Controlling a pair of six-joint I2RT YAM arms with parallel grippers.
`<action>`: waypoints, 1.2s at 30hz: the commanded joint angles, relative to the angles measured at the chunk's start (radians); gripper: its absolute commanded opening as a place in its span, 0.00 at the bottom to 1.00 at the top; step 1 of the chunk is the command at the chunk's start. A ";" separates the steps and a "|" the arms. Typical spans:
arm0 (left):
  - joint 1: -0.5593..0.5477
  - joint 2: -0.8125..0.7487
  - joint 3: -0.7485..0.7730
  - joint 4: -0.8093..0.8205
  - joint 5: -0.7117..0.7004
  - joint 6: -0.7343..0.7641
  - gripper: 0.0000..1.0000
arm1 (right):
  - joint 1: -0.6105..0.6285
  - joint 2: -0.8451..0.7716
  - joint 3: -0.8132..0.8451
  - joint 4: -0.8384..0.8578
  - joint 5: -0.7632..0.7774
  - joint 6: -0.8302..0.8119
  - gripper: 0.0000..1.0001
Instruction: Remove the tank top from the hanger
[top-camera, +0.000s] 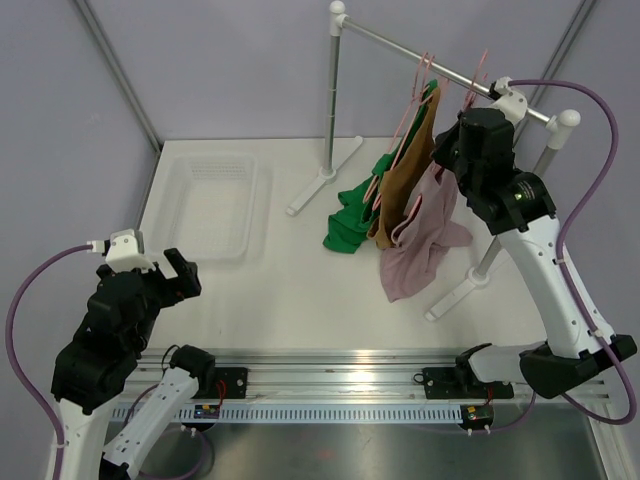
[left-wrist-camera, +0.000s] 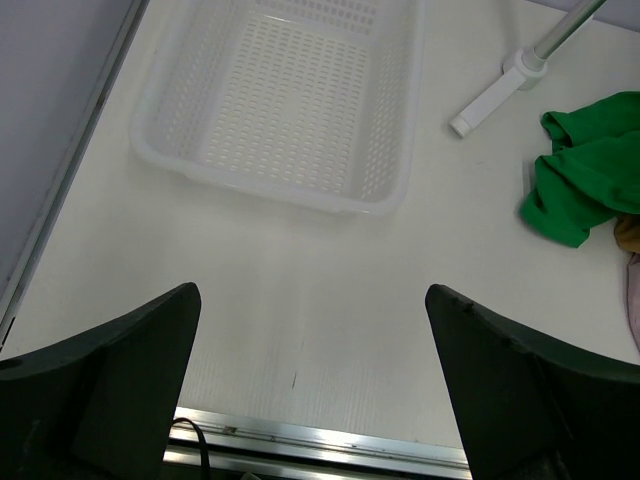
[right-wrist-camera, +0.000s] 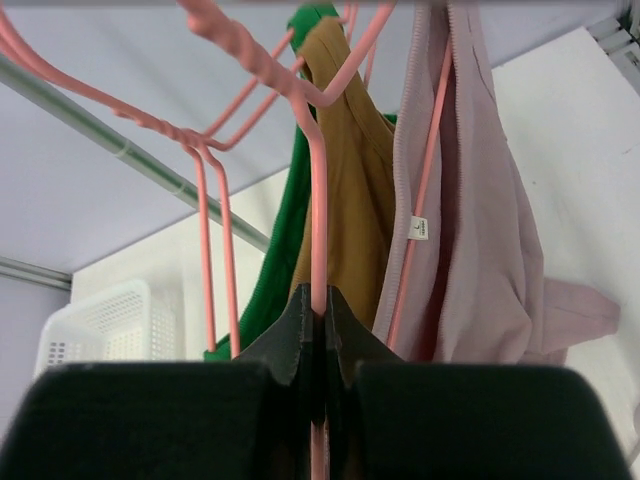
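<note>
Three tank tops hang on pink hangers from a metal rail: a green one, a brown one and a pale pink one. My right gripper is up by the rail, shut on a pink hanger wire. In the right wrist view the brown top and the pale pink top hang just beyond the fingers. My left gripper is open and empty at the near left, well above bare table.
A white perforated basket sits at the back left; it also shows in the left wrist view. The rack's upright poles and feet stand on the table's right half. The green top's hem rests on the table.
</note>
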 joint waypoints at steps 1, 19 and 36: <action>-0.004 0.002 -0.007 0.048 0.026 -0.009 0.99 | 0.007 -0.061 0.078 0.041 0.011 0.011 0.00; -0.004 0.054 -0.012 0.191 0.348 -0.042 0.99 | 0.005 -0.387 -0.071 -0.277 -0.413 -0.067 0.00; -0.252 0.269 -0.085 0.883 0.639 -0.160 0.99 | 0.005 -0.689 -0.190 -0.609 -1.027 -0.212 0.00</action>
